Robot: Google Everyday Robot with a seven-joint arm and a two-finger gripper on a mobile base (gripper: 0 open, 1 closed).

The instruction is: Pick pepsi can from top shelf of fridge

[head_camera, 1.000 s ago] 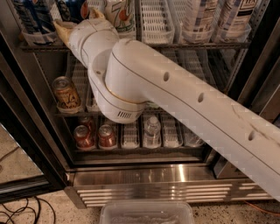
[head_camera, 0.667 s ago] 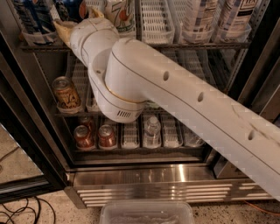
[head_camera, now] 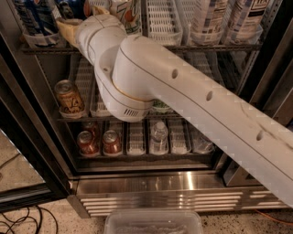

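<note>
The fridge (head_camera: 151,183) stands open in front of me, and my white arm reaches up to its top shelf (head_camera: 215,47). My gripper (head_camera: 83,19) is at the top left, right at the pepsi can (head_camera: 68,9). Only a dark blue strip and a bit of red logo show on the can, between the gripper's tan parts. A blue-and-white patterned can (head_camera: 34,18) stands to its left and a white-green 7UP can (head_camera: 130,16) to its right. The arm hides much of the shelf behind it.
White slotted lane trays (head_camera: 162,23) and printed white cans fill the right of the top shelf. A brown can (head_camera: 69,98) sits on the middle rack. Two red cans (head_camera: 98,142) and a water bottle (head_camera: 159,136) are on the lower rack. The black door frame (head_camera: 32,151) is at left, and a clear bin (head_camera: 153,224) is on the floor.
</note>
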